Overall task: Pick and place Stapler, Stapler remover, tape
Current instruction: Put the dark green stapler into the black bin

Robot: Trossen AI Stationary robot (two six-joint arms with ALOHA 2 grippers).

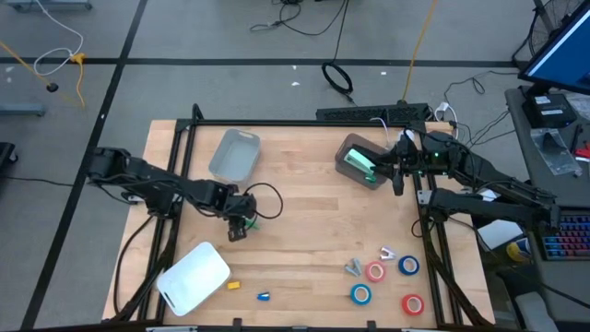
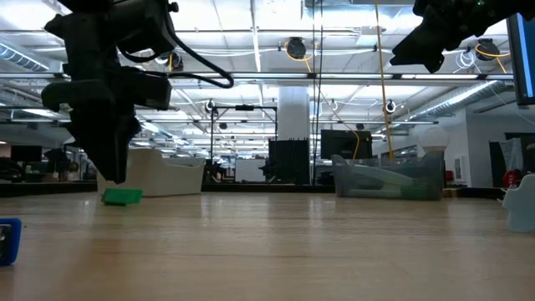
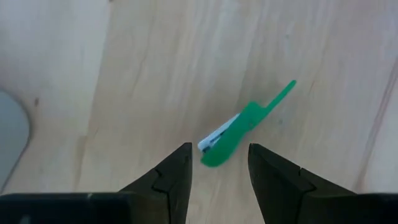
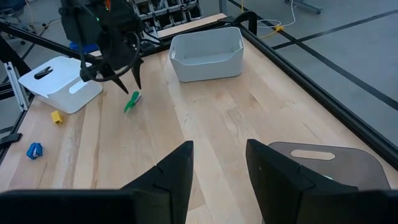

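So the left gripper (image 3: 219,163) is hanging just above the tabletop (image 1: 304,231) near the middle-left, fingers parted with nothing between them. Right past its fingertips lies the green stapler (image 3: 239,129), flat on the wood, with a white strip along one side and a thin green tail sticking out. From the low view the stapler (image 2: 122,196) sits on the surface just beside the dark fingers, not touching them as far as I can tell.

The right gripper (image 4: 219,163) is up at the far right side, also parted and empty, hovering by the translucent grey bin (image 1: 361,159), which has something green inside. Can't make out what that is.

The tape is way over at the near right corner: two red rolls (image 1: 375,272) and two blue rolls (image 1: 408,266) clustered together, with a couple of small metal pieces (image 1: 355,268) just beside them.

Other stuff: an open grey bin (image 1: 234,154) at the far left-centre, an open white bin standing near the front left, and next to it a small yellow piece (image 1: 234,286) and a small blue piece (image 1: 264,297).
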